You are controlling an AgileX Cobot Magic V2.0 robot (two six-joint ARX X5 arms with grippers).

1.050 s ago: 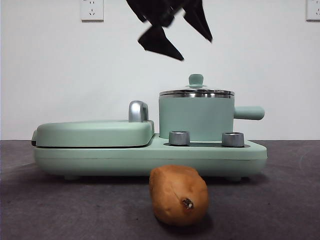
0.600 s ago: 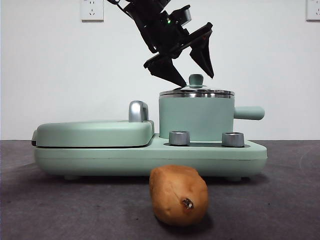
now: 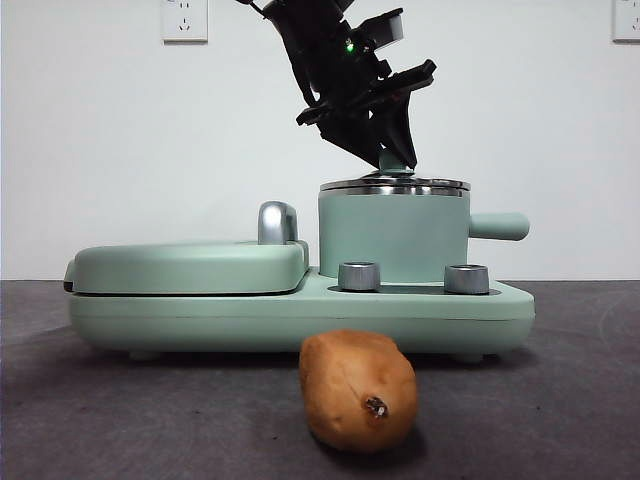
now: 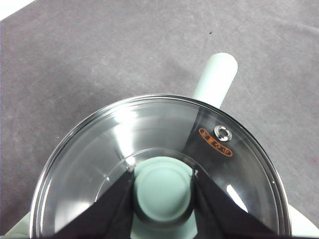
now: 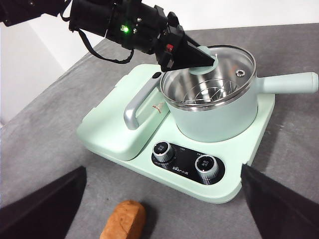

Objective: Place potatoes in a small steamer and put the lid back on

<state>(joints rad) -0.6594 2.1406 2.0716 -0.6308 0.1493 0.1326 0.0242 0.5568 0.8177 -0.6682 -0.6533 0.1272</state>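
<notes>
potato [image 3: 358, 390] lies on the table [image 3: 560, 400] in front of the cooker base [image 3: 300, 315], well apart from both grippers. left gripper [image 4: 162, 186] is down over the steamer [image 3: 392, 237], its jaws closed against either side of the knob [image 4: 163, 186] of the lid [image 4: 99, 154], which sits on the pot. right gripper [image 5: 159, 209] hangs above the table, jaws spread wide, holding nothing.

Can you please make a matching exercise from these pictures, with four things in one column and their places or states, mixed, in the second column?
Things:
1. potato
2. lid
3. left tool
4. right tool

Places or states:
A. on the small steamer
B. around the lid's knob
C. on the table, before the cooker
D. open, above the table, holding nothing

Pairs: 1-C, 2-A, 3-B, 4-D
</notes>
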